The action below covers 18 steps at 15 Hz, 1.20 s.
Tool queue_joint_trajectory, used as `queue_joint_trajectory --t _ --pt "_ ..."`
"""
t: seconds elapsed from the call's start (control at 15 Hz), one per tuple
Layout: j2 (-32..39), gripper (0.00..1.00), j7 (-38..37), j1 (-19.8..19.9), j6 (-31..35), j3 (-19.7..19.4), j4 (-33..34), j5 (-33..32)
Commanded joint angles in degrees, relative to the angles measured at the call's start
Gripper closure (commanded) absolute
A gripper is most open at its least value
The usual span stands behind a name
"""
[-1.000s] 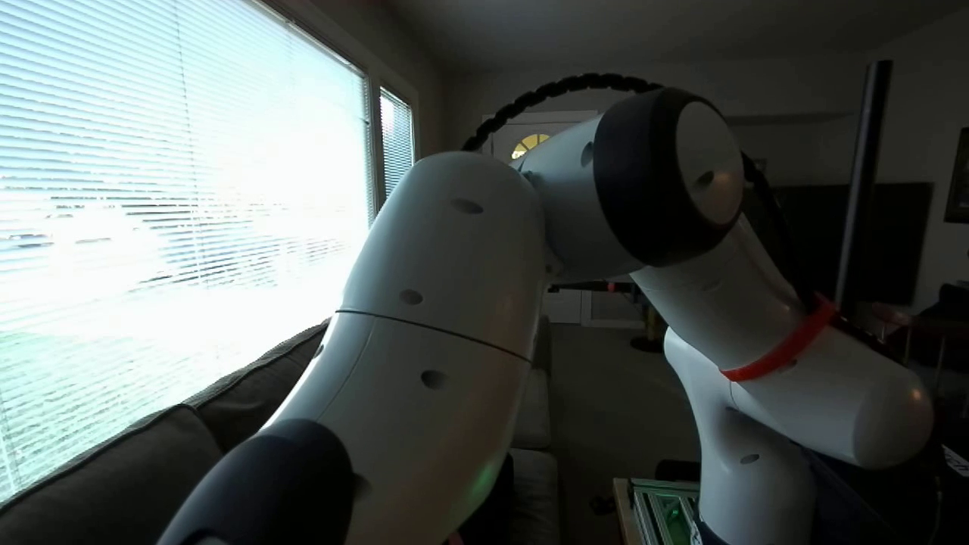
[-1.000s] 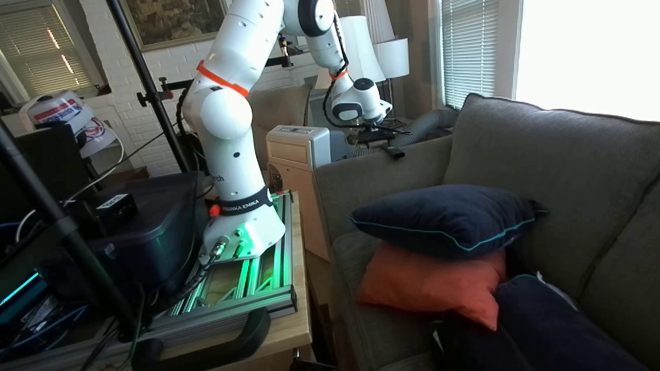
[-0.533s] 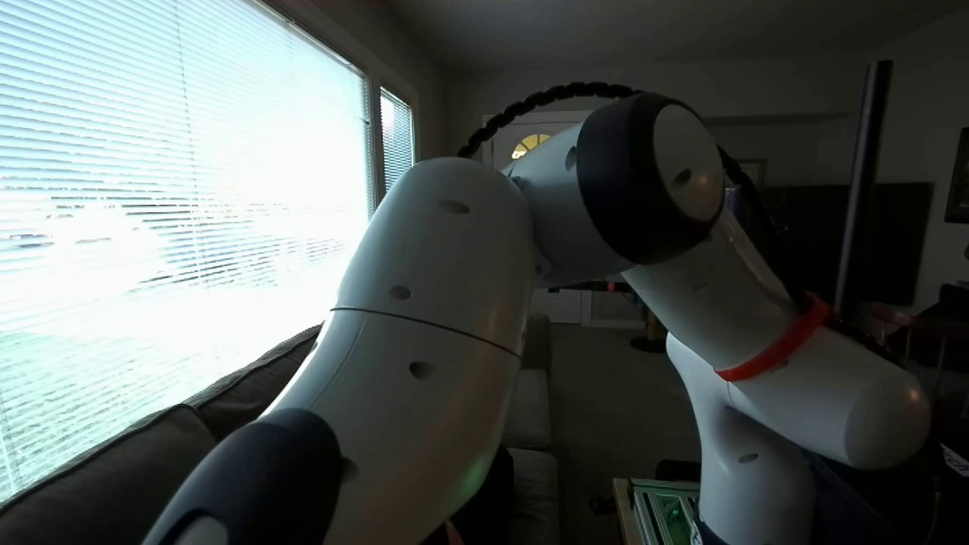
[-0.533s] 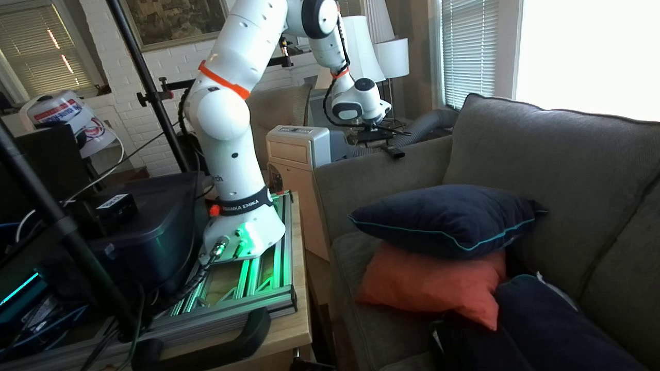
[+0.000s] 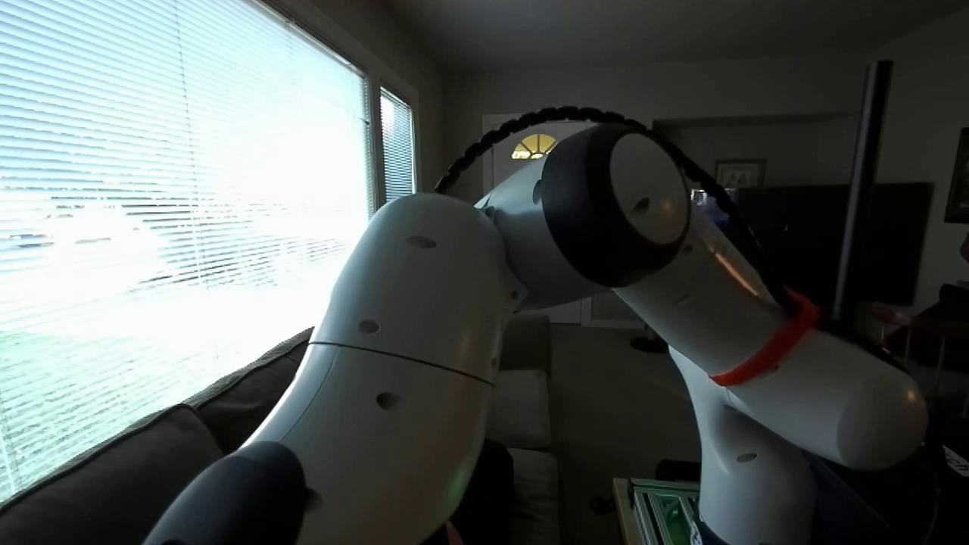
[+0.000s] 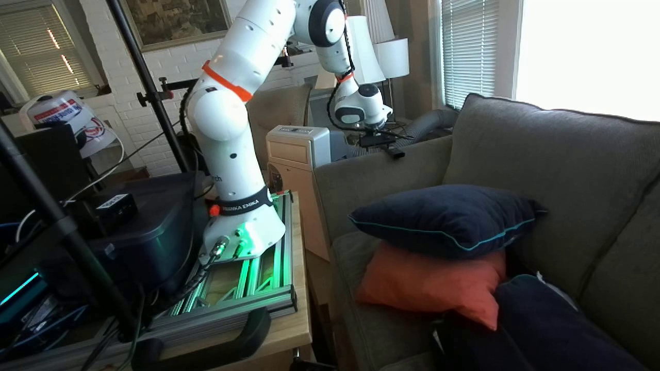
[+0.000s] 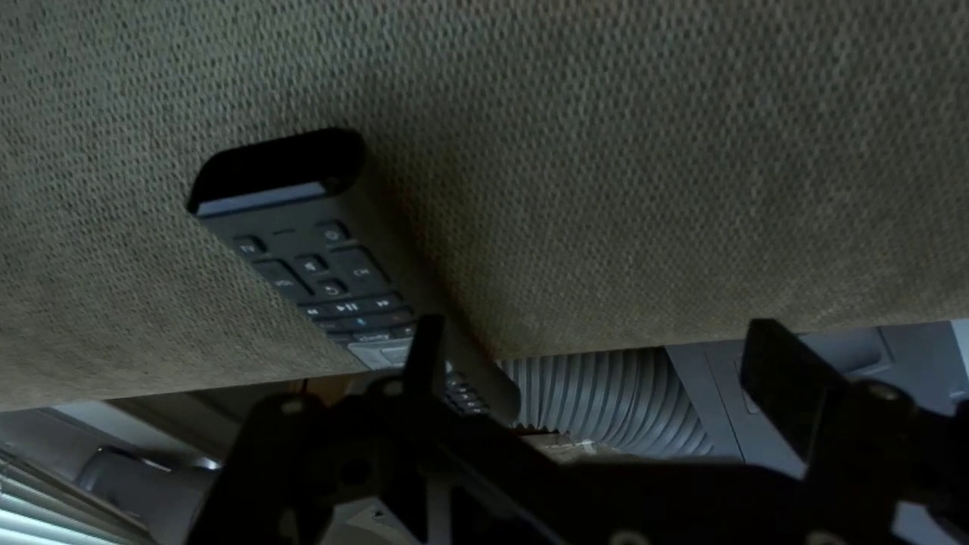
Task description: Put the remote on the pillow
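Observation:
The dark grey remote with a glossy black end lies on the sofa's armrest in the wrist view. Its other end sticks out past the armrest's edge. My gripper is open with nothing between its fingers; one finger covers part of the remote, and the other is well to the right. Whether that finger touches the remote I cannot tell. In an exterior view the gripper hovers at the armrest; the remote is hard to make out there. A navy pillow with teal piping lies on an orange pillow.
The sofa back rises beside the pillows. Another dark pillow lies nearer the camera. A portable air unit stands by the armrest, and a ribbed hose runs behind it. Lamps stand behind the wrist.
The arm's elbow and forearm have come down and shifted, leftward in an exterior view. The wrist and gripper have sunk slightly at the armrest. The pillows have not moved.

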<state>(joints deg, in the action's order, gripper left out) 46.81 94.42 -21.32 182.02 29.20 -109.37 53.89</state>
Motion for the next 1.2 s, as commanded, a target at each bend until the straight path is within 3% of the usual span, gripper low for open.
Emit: queue_joint_trajectory --t 0.0,0.47,1.13 --pt "3.3 0.00 2.8 0.6 2.5 1.1 2.6 -0.8" --pt "7.8 0.00 2.9 2.0 13.5 4.9 6.2 -1.4" --pt "13.6 0.00 2.3 3.7 19.1 7.2 9.1 -6.9"
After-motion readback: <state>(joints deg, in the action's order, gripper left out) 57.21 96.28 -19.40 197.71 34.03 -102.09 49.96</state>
